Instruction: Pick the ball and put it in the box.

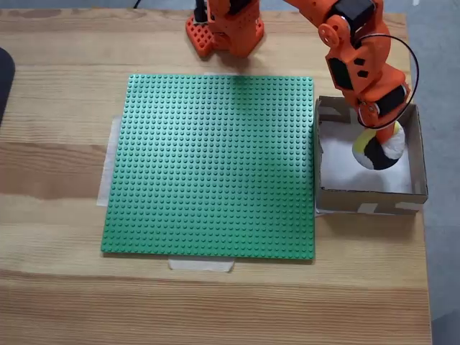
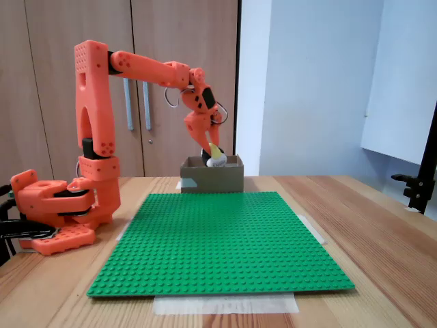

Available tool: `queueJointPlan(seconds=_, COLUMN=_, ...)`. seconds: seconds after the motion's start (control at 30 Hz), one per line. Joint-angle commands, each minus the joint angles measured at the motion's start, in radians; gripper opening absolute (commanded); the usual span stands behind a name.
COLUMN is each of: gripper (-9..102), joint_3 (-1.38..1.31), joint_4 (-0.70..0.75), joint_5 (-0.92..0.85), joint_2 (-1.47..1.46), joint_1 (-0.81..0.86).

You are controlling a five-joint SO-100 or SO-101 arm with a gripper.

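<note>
The ball (image 1: 379, 147), yellow, black and white, hangs over the white bottom of the brown cardboard box (image 1: 366, 199) at the table's right side. My orange gripper (image 1: 377, 136) reaches down from above and is shut on the ball. In the side-on fixed view the ball (image 2: 216, 159) sits level with the rim of the box (image 2: 215, 179), its lower part hidden behind the front wall, and the gripper (image 2: 213, 154) holds it from the upper left.
A large green studded baseplate (image 1: 212, 165) is taped to the wooden table just left of the box. The arm's base (image 1: 226, 29) stands at the far edge. A dark object (image 1: 3, 79) pokes in at the left edge. The table's right edge runs close beside the box.
</note>
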Motion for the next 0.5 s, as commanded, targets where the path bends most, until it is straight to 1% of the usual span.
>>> queueJointPlan(seconds=0.0, gripper=-1, joint_3=-0.002, joint_4=-0.020, joint_5=0.002, joint_2=0.015, joint_1=0.003)
queueJointPlan(seconds=0.33, gripper=-1, joint_3=0.006, joint_4=-0.017, joint_5=-0.021, joint_2=0.015, joint_1=0.014)
queueJointPlan(seconds=0.4, gripper=1, joint_3=0.006, joint_4=-0.012, joint_5=-0.032, joint_2=0.015, joint_1=0.014)
queueJointPlan(seconds=0.47, gripper=6, joint_3=0.006, joint_4=0.000, joint_5=-0.041, joint_2=0.018, joint_1=0.011)
